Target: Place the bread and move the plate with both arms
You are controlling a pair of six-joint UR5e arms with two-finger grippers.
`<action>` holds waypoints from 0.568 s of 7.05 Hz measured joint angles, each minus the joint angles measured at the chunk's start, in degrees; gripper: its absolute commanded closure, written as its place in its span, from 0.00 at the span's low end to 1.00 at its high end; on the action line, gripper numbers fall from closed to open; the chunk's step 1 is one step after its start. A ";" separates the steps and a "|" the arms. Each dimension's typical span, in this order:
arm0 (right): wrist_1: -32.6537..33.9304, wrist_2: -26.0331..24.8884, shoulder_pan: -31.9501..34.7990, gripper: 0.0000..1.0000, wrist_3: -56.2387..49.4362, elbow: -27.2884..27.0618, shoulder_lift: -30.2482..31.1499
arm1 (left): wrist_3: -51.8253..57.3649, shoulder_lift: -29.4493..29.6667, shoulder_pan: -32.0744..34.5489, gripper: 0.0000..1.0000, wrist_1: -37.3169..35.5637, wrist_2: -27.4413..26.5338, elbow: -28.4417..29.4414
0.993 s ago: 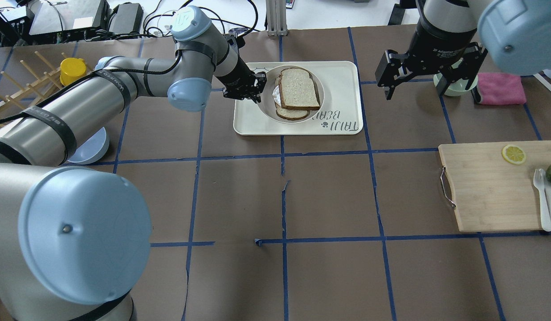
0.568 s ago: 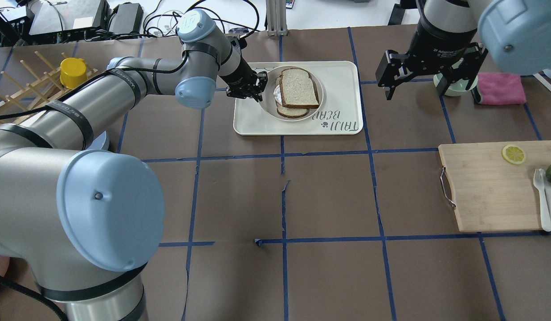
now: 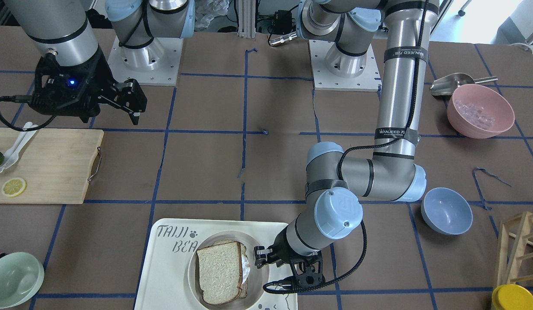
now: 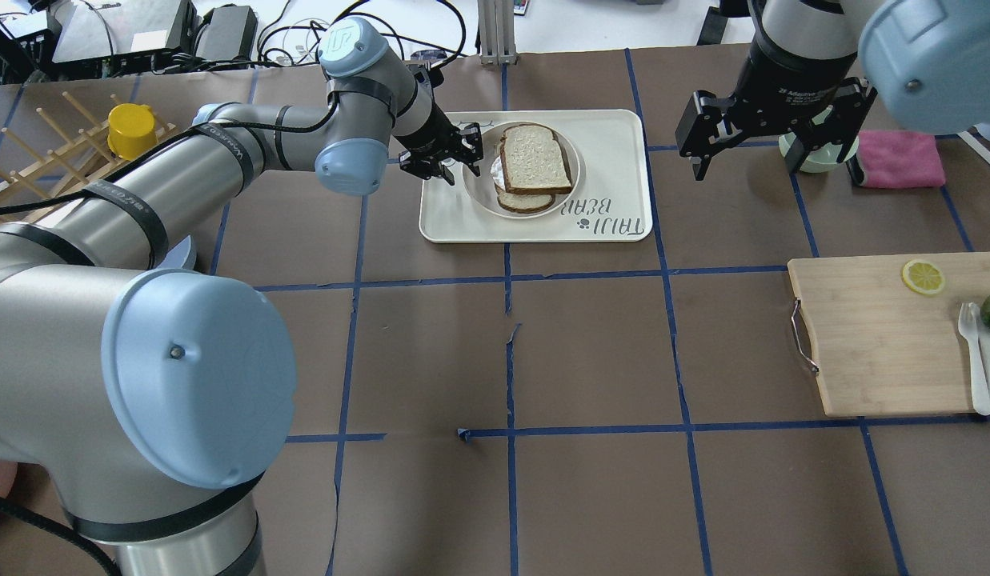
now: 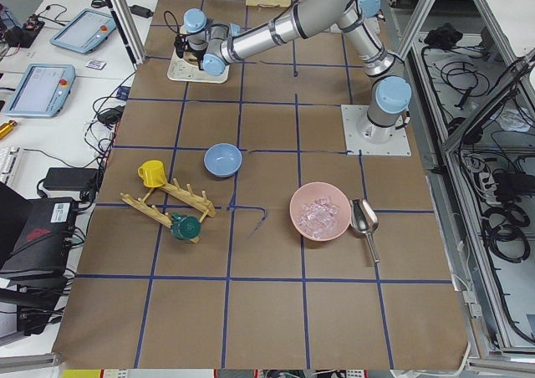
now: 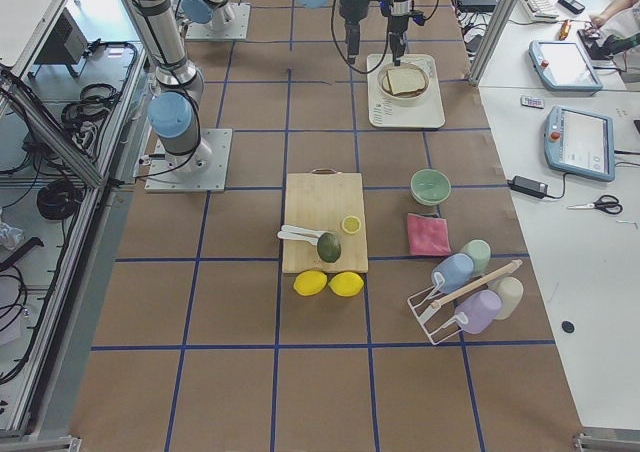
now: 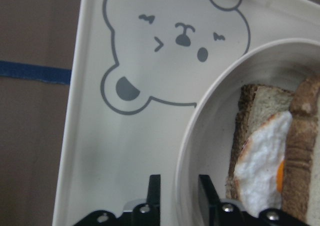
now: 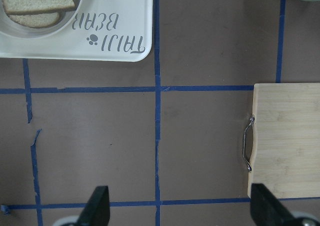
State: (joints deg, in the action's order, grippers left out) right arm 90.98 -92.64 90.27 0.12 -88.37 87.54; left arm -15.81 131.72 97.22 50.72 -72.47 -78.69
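Observation:
The bread [image 4: 536, 158] lies on top of an egg-topped slice [image 7: 260, 156] on the round cream plate [image 4: 478, 182], which sits on the bear-print tray [image 4: 607, 144]. My left gripper [image 4: 461, 156] is at the plate's left rim. In the left wrist view its fingers [image 7: 154, 191] straddle the rim [image 7: 186, 151] with a narrow gap, opening. In the front view the gripper [image 3: 261, 255] is at the plate's [image 3: 258, 275] right side, next to the bread [image 3: 219, 271]. My right gripper [image 4: 771, 160] hangs open and empty above the table right of the tray, also seen in its wrist view [image 8: 185, 208].
A wooden cutting board [image 4: 879, 344] with a lemon slice, avocado and white cutlery lies at the right. A green bowl [image 4: 815, 158] and pink cloth [image 4: 899, 160] are behind my right gripper. A blue bowl [image 3: 446, 211], pink bowl [image 3: 479, 111] and a wooden rack [image 4: 54, 152] are on the left arm's side.
My left gripper moved down along the plate's left rim and turned onto it. The plate shifted slightly to the left. The right arm has not moved.

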 measured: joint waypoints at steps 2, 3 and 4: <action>-0.08 -0.06 0.00 0.00 -0.02 -0.02 0.03 | -0.01 -4.70 0.15 0.00 4.26 -2.84 -1.51; -0.16 -0.08 0.00 0.00 -0.09 -0.04 0.07 | -0.01 -8.34 0.26 0.00 8.79 -4.34 -2.38; -0.23 -0.07 0.01 0.00 -0.30 -0.04 0.13 | 0.32 -12.51 0.36 0.00 14.72 -6.40 -2.75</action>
State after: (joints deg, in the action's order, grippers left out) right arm 90.75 -92.70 90.27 -0.18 -88.41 87.67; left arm -15.49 119.21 97.58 65.44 -78.86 -81.44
